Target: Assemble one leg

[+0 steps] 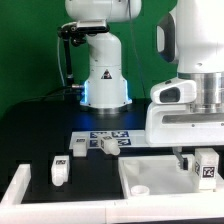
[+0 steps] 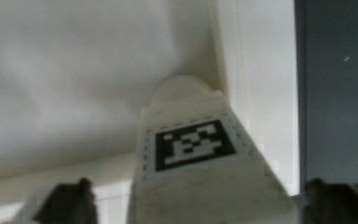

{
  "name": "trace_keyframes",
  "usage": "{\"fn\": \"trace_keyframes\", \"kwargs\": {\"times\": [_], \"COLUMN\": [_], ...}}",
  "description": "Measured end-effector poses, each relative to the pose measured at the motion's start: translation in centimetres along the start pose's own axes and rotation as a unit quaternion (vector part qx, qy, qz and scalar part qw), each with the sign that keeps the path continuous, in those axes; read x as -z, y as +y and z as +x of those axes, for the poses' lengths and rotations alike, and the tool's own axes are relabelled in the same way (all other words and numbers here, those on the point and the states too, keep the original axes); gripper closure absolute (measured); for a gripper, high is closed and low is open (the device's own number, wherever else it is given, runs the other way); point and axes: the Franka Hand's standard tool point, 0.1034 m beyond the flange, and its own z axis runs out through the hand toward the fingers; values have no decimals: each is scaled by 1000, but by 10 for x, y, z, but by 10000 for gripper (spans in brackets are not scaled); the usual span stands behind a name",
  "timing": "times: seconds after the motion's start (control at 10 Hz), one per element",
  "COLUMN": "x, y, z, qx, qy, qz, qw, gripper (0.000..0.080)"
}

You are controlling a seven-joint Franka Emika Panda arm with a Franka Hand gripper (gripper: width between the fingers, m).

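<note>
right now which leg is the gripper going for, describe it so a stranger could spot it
Find the large white tabletop at the exterior view's lower right. The leg stands at its right edge, directly beneath the gripper. Unlike the three legs lying apart on the black table at the left, it touches the tabletop.

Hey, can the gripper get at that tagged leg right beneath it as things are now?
Probably yes. In the wrist view the leg sits between the gripper's open jaws with nothing across it; only the white tabletop lies close alongside, apparently leaving room to close.
</note>
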Motion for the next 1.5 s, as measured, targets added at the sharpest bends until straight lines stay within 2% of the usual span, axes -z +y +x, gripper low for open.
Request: {"fn": "trace_keyframes", "kwargs": {"times": [0.1,0.2,0.3,0.5,0.6,0.7,0.9,1.0,1.1,1.2,1.3,1.4,1.5], "x": [0,0,0,1,3,3,3,1,1,0,0,0,1], "y": [0,0,0,2,3,5,3,5,5,5,4,5,6], "z": [0,0,0,0,1,1,-1,0,-1,-1,-1,-1,1], "qx": [-19,-54,-96,-213,-286,-380,-549,-613,-627,-631,-629,-615,-523], "qy": [0,0,0,-4,-10,-14,-25,-30,-32,-33,-33,-32,-31], "qz": [0,1,1,-4,-6,-3,-4,6,9,9,9,9,13], "qw": [1000,999,995,977,958,925,835,789,778,775,777,787,852], "gripper": [266,448,515,514,514,514,514,514,514,514,432,297,297]}}
